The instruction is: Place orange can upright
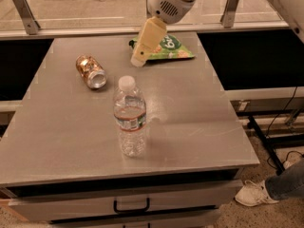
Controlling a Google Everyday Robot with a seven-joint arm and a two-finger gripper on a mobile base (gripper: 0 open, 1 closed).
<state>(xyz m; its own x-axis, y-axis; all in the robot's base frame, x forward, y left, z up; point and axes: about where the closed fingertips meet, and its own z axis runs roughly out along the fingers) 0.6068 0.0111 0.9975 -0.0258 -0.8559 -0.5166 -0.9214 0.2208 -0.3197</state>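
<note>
Over the far side of the table [199, 118], just above the green snack bag [168, 49], the gripper [137, 61] is hovering, spread or closed impossible to tell, well apart from the orange can [90, 71], which is lying on its side and awaiting righting.

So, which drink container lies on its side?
The orange can, at back left; the water bottle stands upright. The gripper hovers by the green bag.
</note>
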